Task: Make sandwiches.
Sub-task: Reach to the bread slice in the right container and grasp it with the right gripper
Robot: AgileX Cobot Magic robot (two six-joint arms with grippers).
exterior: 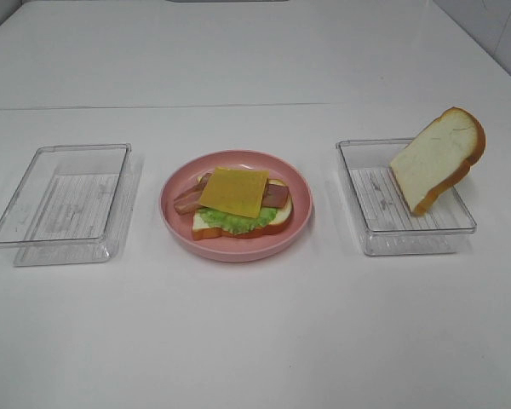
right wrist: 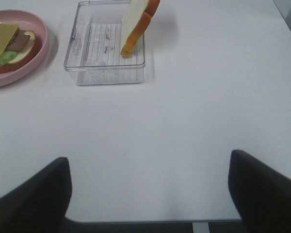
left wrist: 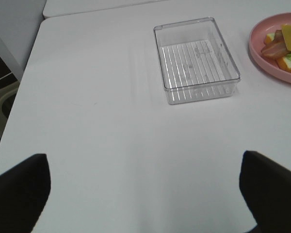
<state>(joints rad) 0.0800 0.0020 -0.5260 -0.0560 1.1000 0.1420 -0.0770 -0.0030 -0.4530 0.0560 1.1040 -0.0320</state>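
White table (exterior: 255,341), three things in a row. Middle: round pink plastic plate (exterior: 175,223) with the open sandwich stack on it. Bottom cream bread slice with orange-brown crust (exterior: 277,226), ruffled green lettuce (exterior: 230,221) on that, reddish-brown bacon strips (exterior: 187,202) poking out left, flat yellow cheese square (exterior: 234,191) on top, sitting a bit skewed. No top slice on the stack yet.

Right: clear ribbed plastic tray (exterior: 358,213) holding the second cream bread slice (exterior: 434,160). It stands tilted on its lower corner, leaning against the tray's far right rim, crust edge facing right. Looks like it was stocked that way; the raised pose probably leaves an edge free to pinch.

Left: second clear plastic tray (exterior: 34,192), nothing in it, so its ingredients seem to be the ones already stacked.

Left gripper (left wrist: 145,194): only the two dark fingertips show at the near edge of its wrist view, spread wide apart, holding nothing, well back from the left tray. Right gripper (right wrist: 150,189): same, fingers wide apart, empty, pulled back near the table edge, well apart from the leaning slice. Neither arm shows in the high view.

Judgement: one step left, right gripper takes the leaning slice and caps the cheese. Risk: the slice tips flat when touched.
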